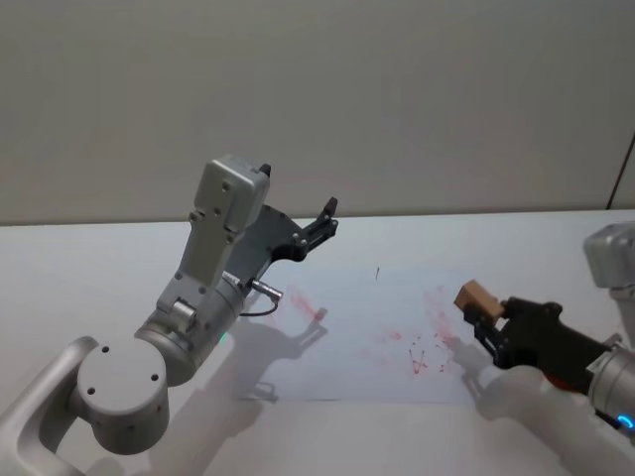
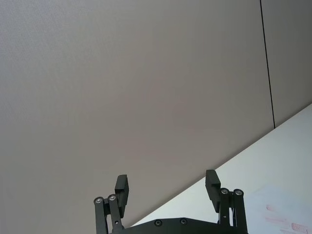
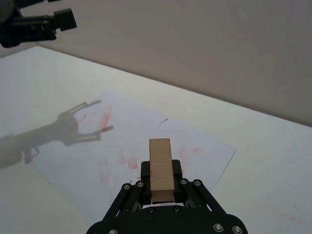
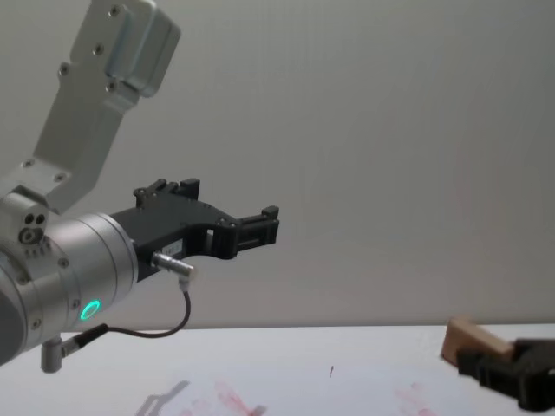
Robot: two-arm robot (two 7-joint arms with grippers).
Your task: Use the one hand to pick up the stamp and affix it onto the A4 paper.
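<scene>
the right hand [image 1: 486,319] is closed on the stamp [image 3: 160,163], its two black fingers pinching the block's near end from either side. that end is hidden between the fingers, and the far end sticks out past the tips as a plain light-brown face. which face carries the ink cannot be made out. behind the fingers, the arm is cut off by the head view's edge, and in the chest view only a corner of the block and a bit of the black fingers show low down.

under and ahead of the hand lies the paper [image 1: 367,307], flat on the white table [image 1: 99,268]. the stamp sits over the sheet's edge nearest the hand and looks to be off the surface, since the hand's shadow falls apart from it. just beside the hand the sheet has red smudges [image 1: 427,347], too blurred to read as any word or shape. a tiny dark mark [image 1: 377,271] sits near the sheet's far edge.

well apart from the hand, across the sheet, the left gripper [image 2: 166,178] hangs raised in the air, fingers spread wide with nothing between them, pointing toward the plain wall [image 1: 298,99]. its shadow lies on the sheet's far side.
</scene>
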